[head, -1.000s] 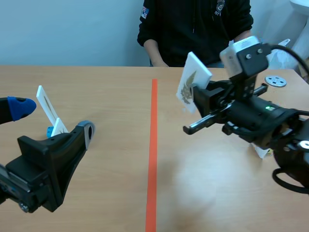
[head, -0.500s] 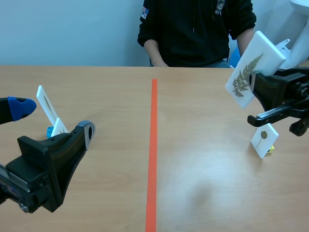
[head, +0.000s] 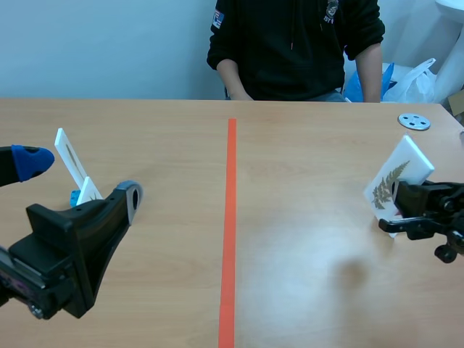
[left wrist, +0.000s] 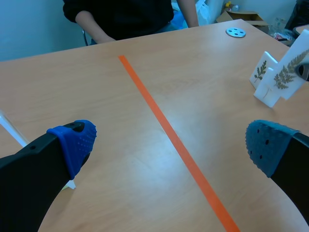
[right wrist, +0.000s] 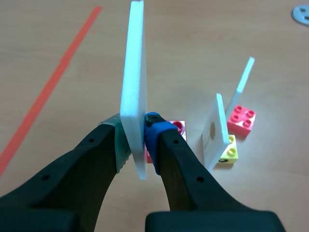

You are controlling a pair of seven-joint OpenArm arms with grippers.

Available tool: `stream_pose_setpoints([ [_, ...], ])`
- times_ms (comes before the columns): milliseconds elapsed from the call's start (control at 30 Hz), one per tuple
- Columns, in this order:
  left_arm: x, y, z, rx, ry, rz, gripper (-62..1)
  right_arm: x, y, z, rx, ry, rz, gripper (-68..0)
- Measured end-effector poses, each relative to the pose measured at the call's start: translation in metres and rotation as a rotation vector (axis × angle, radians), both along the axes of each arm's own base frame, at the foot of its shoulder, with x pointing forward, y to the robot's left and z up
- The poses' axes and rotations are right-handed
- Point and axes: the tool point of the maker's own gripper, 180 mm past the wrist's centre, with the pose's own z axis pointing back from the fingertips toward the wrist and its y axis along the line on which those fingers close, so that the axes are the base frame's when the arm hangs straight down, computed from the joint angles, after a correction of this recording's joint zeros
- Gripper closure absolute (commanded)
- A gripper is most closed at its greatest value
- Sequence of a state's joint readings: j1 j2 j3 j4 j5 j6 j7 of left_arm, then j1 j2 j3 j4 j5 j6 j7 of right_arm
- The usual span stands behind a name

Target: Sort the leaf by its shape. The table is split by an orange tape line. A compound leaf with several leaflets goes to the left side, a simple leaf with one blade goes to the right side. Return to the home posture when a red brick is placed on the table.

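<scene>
White foam card with a pressed fern frond (head: pixel 397 179) sits pinched between the pads of my right gripper (right wrist: pixel 138 137). It is low over the right side of the table (head: pixel 304 275), well right of the orange tape line (head: pixel 229 217). In the right wrist view I see the card edge-on and upright, with a pink brick (right wrist: pixel 177 126) just ahead of the fingertips. I cannot tell whether the card touches it. Just right of that, a smaller card (right wrist: pixel 218 128) stands in a yellow brick (right wrist: pixel 227 152). Another card (right wrist: pixel 241 87) leans in a second pink brick (right wrist: pixel 242 118) a little farther.

My left gripper (left wrist: pixel 171 142) hangs over the near left of the table, fingers spread wide with nothing between them. On the left side a slender-leaf card (head: pixel 70 156) stands tilted in a blue brick (head: pixel 74 196). A grey disc (head: pixel 413 121) lies at the far right, and a person (head: pixel 290 43) in black sits across the table.
</scene>
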State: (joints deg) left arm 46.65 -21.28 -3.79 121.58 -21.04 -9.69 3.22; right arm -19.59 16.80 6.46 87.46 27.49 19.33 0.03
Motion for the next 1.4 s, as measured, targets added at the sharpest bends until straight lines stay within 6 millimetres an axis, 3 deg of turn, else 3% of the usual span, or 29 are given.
stream_pose_setpoints([
  [267,0.000,0.000,0.000,0.000,0.000,0.000,-62.3,0.014,-0.003,-0.034,0.029,0.044,-0.025,-3.5],
  [467,0.000,0.000,0.000,0.000,0.000,0.000,-62.3,0.010,-0.005,-0.053,0.030,0.060,-0.049,-3.5],
  [633,0.000,0.000,0.000,0.000,0.000,0.000,-62.3,0.008,-0.007,-0.056,0.004,0.058,-0.048,-4.1],
  [767,0.000,0.000,0.000,0.000,0.000,0.000,-62.3,0.009,-0.011,-0.055,-0.001,0.044,-0.070,-11.1],
  [1033,0.000,0.000,0.000,0.000,0.000,0.000,-62.3,0.010,-0.016,-0.055,-0.013,0.044,-0.096,-11.4],
  [1100,0.000,0.000,0.000,0.000,0.000,0.000,-62.3,0.010,-0.016,-0.055,-0.013,0.042,-0.096,-14.5],
  [1300,0.000,0.000,0.000,0.000,0.000,0.000,-62.3,0.013,-0.016,-0.047,-0.008,-0.003,-0.097,-34.8],
  [1400,0.000,0.000,0.000,0.000,0.000,0.000,-62.3,0.016,-0.017,-0.032,-0.006,-0.037,-0.084,-41.9],
])
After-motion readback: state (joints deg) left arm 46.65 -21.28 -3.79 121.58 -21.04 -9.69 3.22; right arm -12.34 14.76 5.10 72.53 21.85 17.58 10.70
